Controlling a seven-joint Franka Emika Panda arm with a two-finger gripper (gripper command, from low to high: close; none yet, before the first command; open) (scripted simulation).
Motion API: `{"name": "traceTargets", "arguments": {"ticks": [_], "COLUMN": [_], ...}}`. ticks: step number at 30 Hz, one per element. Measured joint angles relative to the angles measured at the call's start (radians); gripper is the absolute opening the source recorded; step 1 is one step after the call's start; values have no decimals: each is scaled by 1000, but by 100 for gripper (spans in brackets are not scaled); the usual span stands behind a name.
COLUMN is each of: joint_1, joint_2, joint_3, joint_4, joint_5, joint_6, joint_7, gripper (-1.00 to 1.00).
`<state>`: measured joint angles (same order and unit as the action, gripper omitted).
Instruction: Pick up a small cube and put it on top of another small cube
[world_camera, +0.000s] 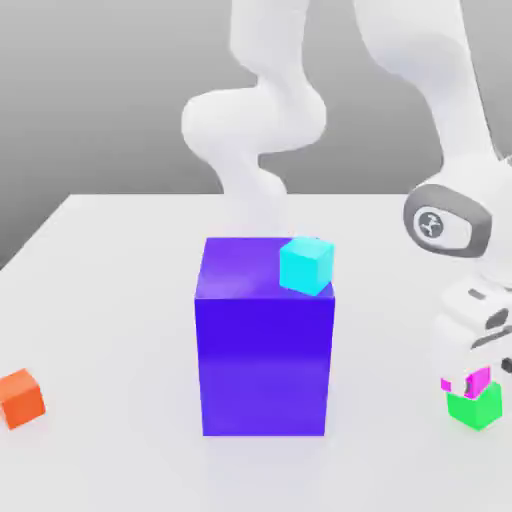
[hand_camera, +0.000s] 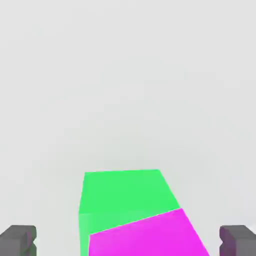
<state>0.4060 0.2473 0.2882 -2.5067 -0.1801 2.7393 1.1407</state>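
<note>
At the exterior view's right, the small magenta cube (world_camera: 480, 379) rests on the small green cube (world_camera: 475, 409) on the white table. My gripper (world_camera: 468, 383) hangs right over the pair, and the white hand hides most of the magenta cube. In the hand view the magenta cube (hand_camera: 145, 237) lies on the green cube (hand_camera: 125, 192), turned a little askew to it. The gripper (hand_camera: 128, 241) is open. Its dark fingertips (hand_camera: 18, 240) stand wide apart on either side of the magenta cube, with a gap to it on both sides.
A big blue-purple block (world_camera: 265, 340) stands mid-table with a cyan cube (world_camera: 305, 265) on its top corner. An orange cube (world_camera: 20, 397) sits near the table's edge at the exterior view's left. The arm's white links rise behind the block.
</note>
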Motion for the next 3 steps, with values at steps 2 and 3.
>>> {"name": "traceTargets", "arguments": {"ticks": [2, 3], "joint_1": [-9, -12], "joint_2": [-64, -99], "joint_3": [19, 27], "joint_4": [-5, -7], "joint_5": [52, 80], "joint_6": [-55, -86], "joint_7": [-38, -58], "gripper": [100, 100]}}
